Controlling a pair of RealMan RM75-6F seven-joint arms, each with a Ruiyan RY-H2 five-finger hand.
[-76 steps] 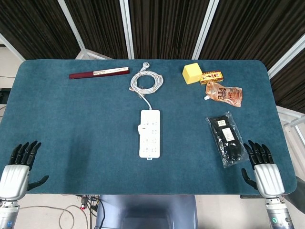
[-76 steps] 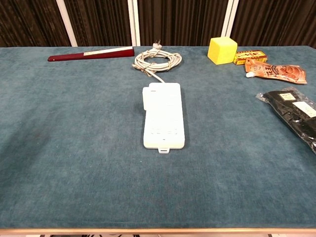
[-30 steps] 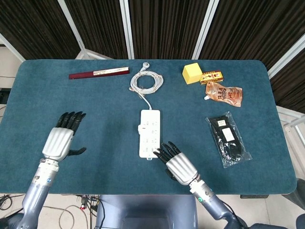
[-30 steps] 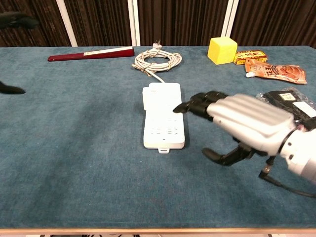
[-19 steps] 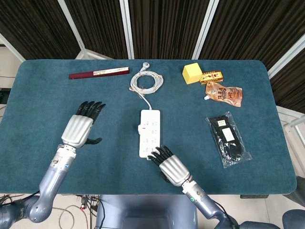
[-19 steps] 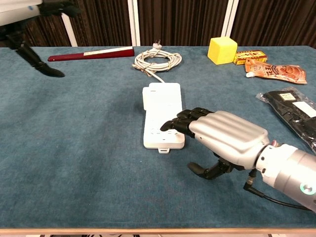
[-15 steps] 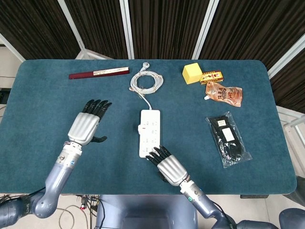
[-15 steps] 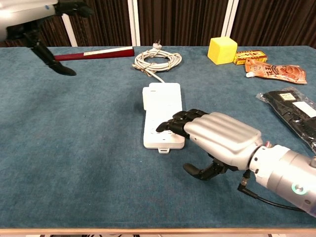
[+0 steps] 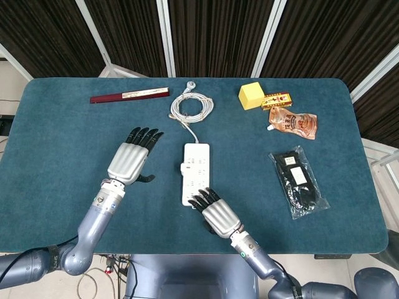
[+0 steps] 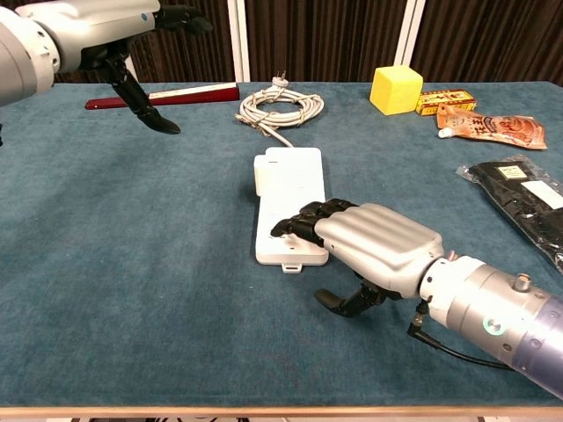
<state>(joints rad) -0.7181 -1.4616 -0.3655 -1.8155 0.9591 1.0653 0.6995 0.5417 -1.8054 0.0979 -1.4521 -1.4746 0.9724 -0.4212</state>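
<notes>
Chest view is showing the right hand (image 10: 369, 242) nearest the camera, palm down, fingers spread and holding nothing, its dark fingertips (image 10: 295, 224) lying over the near end of the white power strip (image 10: 288, 189); whether they are pressing on it or only hovering cannot be told. The strip is lying lengthwise at the middle of the bench (image 10: 132, 281), its cord running away to a coiled cable (image 10: 280, 110) near the far edge.

To do this step well, the right hand is best lowered flat, so that the fingers are bearing evenly on the near end and the strip is not skating across the cloth. Contact is better kept off the socket faces.

Head view is showing the left hand (image 9: 132, 161) further off, left of the strip and clear of it, fingers extended and apart, empty. It looks set to close in from the side; it should be approaching level, meeting the strip's long edge squarely.

Beyond are lying a dark red bar (image 9: 129, 96), a yellow block (image 9: 251, 95), an orange pouch (image 9: 294, 121) and a black packet (image 9: 298, 180), all well apart from both hands.
</notes>
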